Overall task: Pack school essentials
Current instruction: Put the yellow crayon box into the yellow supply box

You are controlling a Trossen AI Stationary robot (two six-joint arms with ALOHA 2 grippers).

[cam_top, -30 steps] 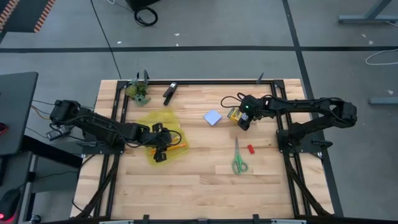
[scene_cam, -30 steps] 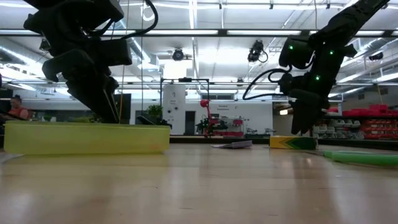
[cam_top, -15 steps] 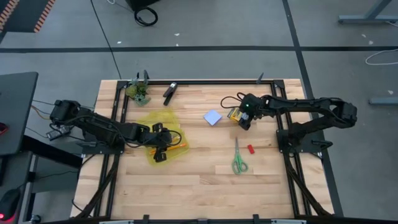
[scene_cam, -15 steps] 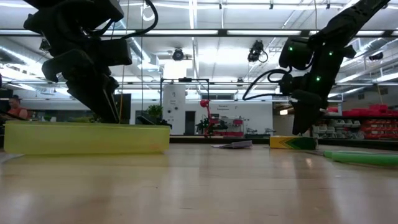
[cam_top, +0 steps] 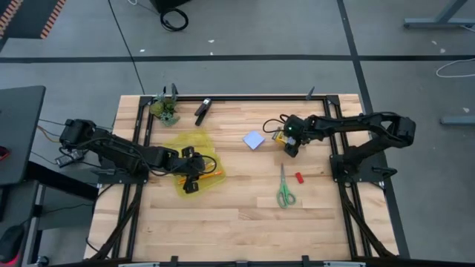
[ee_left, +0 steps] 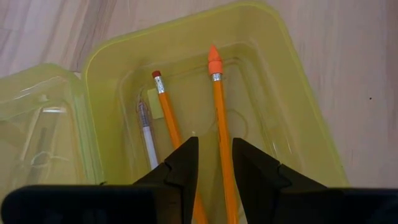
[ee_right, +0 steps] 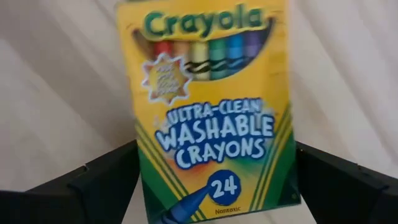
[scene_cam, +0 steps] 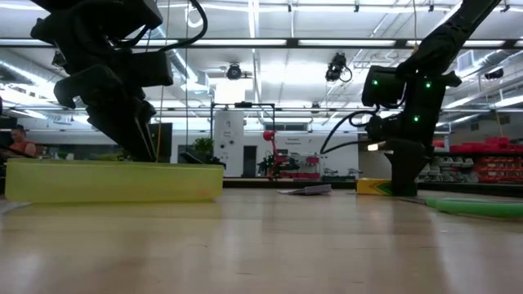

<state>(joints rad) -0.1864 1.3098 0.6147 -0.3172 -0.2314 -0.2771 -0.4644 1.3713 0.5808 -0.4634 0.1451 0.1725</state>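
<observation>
The yellow-green crayon box (ee_right: pixel 211 106) lies flat on the table right of centre (cam_top: pixel 279 136). My right gripper (cam_top: pixel 291 142) is down over it, open, with a finger on either long side. The translucent yellow-green case (cam_top: pixel 194 165) sits left of centre with its lid open. It holds two orange pencils (ee_left: pixel 217 118) and a pinkish pen (ee_left: pixel 148 134). My left gripper (ee_left: pixel 214 180) hovers over the case, open by a narrow gap. The pale blue note pad (cam_top: pixel 254 140), green-handled scissors (cam_top: pixel 285 190) and red eraser (cam_top: pixel 300 177) lie on the table. My right gripper straddles the lower half of the crayon box (ee_right: pixel 217 186) from above, one finger (ee_right: pixel 106 180) beside each long edge. The box lies flat on the table. Whether the fingers touch its sides, I cannot tell.
A black clip-like tool (cam_top: pixel 202 110) and a small green leafy clump (cam_top: pixel 165 110) lie near the far edge, left of centre. Bare wood spreads along the near half of the table (cam_top: pixel 237 230). A dark metal frame (cam_top: pixel 260 98) borders the table's far and side edges.
My right gripper has come down onto the crayon box until its fingers reach the table on either side of it. The crayon box has stayed in place.
</observation>
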